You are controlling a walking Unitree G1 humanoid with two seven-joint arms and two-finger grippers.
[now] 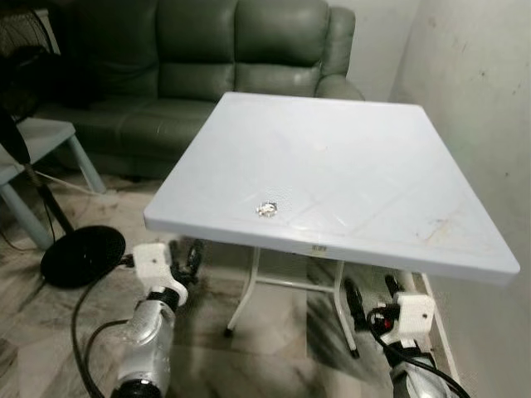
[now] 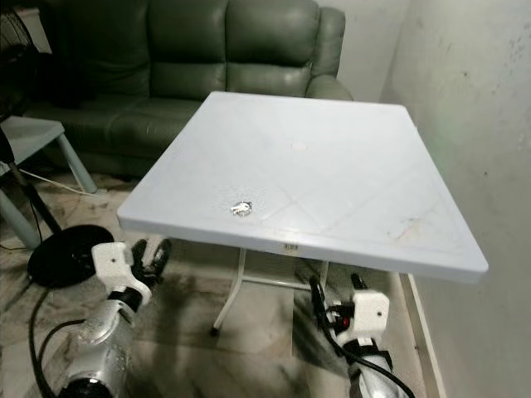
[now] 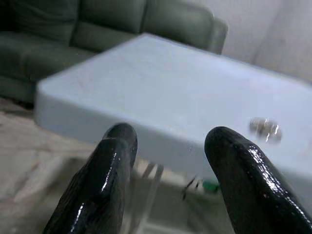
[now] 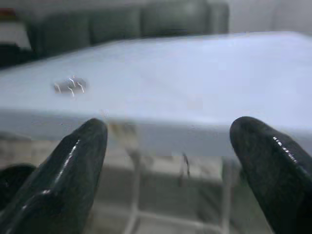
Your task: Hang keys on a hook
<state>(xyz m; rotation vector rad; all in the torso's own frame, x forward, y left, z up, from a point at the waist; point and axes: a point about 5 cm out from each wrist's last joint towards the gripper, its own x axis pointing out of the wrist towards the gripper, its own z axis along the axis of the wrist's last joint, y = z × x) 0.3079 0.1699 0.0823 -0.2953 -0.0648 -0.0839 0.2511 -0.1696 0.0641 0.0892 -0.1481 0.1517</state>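
Observation:
A small bunch of silvery keys (image 1: 266, 209) lies on the white square table (image 1: 357, 157), close to its near edge. The keys (image 3: 265, 127) look blurred in the left wrist view and the keys (image 4: 70, 86) in the right wrist view too. My left gripper (image 1: 186, 254) is open just in front of the table's near left corner, fingers apart and nothing between them. My right gripper (image 1: 372, 297) is open too, held just in front of the table's near right side. Both sit at about tabletop level, short of the keys.
A dark green sofa (image 1: 207, 58) stands behind the table. A fan with a black round base (image 1: 81, 254) and a cable stands on the floor at the left, beside a pale blue side table (image 1: 37, 137). A white wall (image 1: 481, 99) runs along the right.

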